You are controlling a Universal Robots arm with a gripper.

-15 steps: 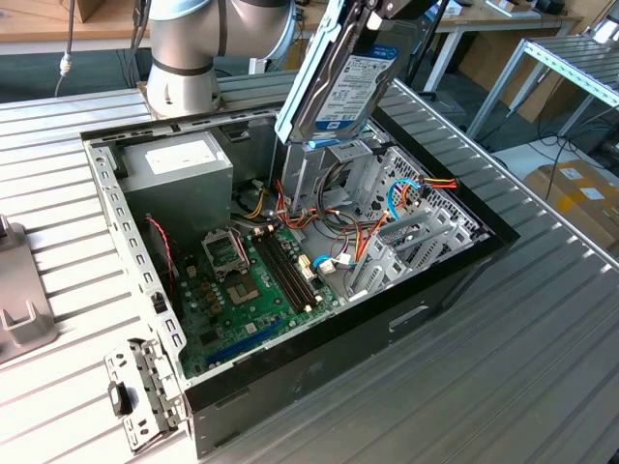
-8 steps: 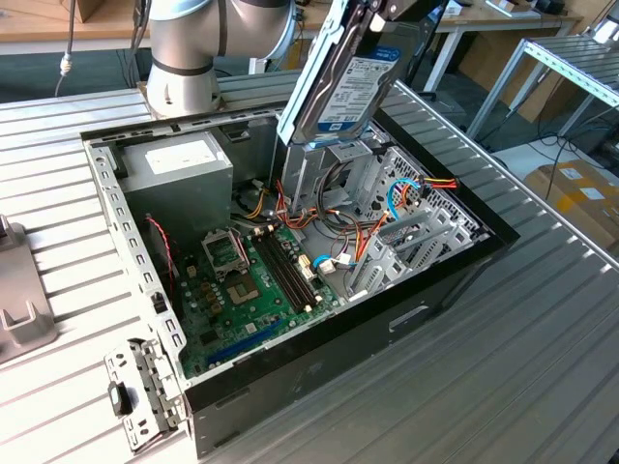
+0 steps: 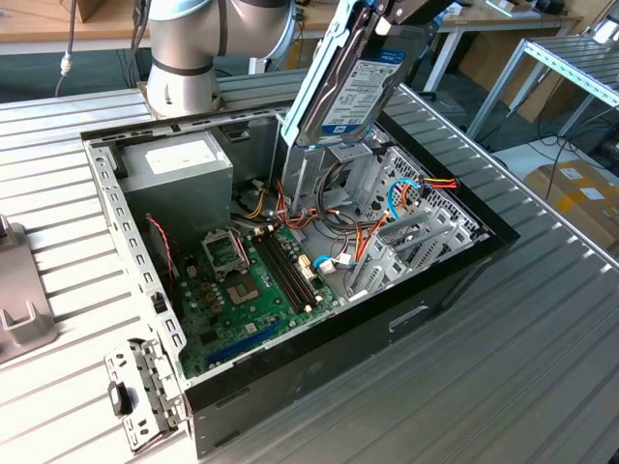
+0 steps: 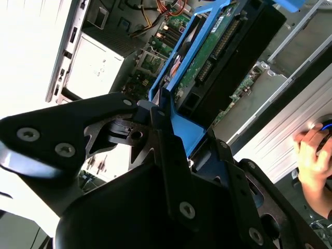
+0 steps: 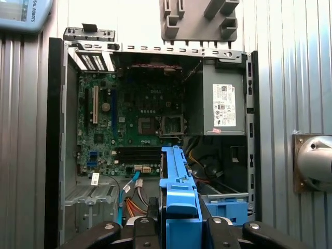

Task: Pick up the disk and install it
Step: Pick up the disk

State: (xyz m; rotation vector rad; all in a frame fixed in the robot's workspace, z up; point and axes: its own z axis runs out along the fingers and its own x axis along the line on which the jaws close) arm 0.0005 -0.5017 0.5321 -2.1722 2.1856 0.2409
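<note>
Disk [image 3: 353, 82] first: where is it hanging right now?

— It is hanging in the air over the open computer case [image 3: 387, 329], clamped in the gripper [image 5: 180, 231]. In both wrist views the black fingers [image 4: 171, 161] are pinching the light blue carrier from either side at one short end, so they are sitting narrow, closed on the drive.

Which way is it lying from the fingers?

— It is reaching straight out from the fingertips, away from the wrist and down toward the case. In the exterior view its long axis is running steeply: the gripped end is sitting high toward the exterior view's right, and the free end is dipping toward the grey drive cage [image 3: 302, 179] beside the motherboard [image 3: 256, 280]. The labelled face is pointing toward that camera.

Is the free end touching the cage?

— I am not managing to tell. The lower edge is overlapping the cage in the exterior view, and the disk itself is covering whatever slot is lying behind it. The exterior view's upper edge is cutting the gripper off, and the first wrist view is looking along the carrier edge-on, so the gap below is going unseen.

Anything else close by?

— Cables [image 3: 416, 184] are crowding beside the cage. A person's hand [image 4: 311, 153] is resting outside the case, well apart from the disk.
</note>
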